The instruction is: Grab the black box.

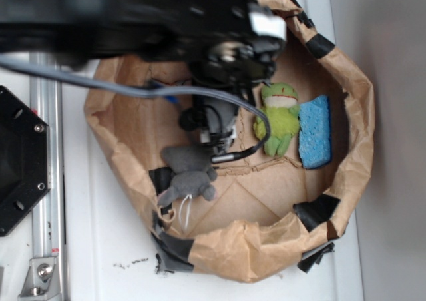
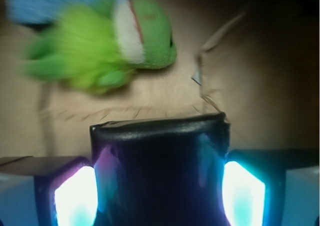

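black box (image 2: 160, 171) sits between the gripper (image 2: 160, 196) fingers — pads touching.

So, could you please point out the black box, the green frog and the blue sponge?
black box (image 2: 160, 166), wrist view, glossy front face.
green frog (image 1: 278, 118), exterior view, belly.
blue sponge (image 1: 315, 133), exterior view, top face centre.

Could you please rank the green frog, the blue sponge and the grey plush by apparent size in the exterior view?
1. Grey plush, partly hidden by the arm.
2. Green frog and blue sponge: look alike, so unranked.
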### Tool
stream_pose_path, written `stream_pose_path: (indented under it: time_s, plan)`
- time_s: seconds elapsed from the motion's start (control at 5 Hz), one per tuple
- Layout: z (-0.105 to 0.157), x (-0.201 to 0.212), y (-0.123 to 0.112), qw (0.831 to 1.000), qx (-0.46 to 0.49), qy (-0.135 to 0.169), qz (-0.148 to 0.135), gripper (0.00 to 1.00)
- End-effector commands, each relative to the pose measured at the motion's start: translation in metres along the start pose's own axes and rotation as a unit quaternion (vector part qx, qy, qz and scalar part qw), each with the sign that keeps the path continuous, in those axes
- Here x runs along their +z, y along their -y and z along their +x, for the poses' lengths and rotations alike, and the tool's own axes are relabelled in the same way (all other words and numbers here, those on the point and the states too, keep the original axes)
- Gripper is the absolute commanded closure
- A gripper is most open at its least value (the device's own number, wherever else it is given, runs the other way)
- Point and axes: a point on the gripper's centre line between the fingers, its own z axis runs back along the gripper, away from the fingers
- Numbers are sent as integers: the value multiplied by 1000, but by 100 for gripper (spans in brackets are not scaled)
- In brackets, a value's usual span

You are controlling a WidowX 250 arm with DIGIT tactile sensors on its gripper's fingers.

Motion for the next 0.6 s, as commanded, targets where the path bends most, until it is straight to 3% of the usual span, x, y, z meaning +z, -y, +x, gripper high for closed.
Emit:
stream_pose_path:
  time_s: [0.0,0.4]
  plan:
    - [-4,61,-3,998,-14,59,-2,100]
    - [10,50,7,995,-76,56,9,100]
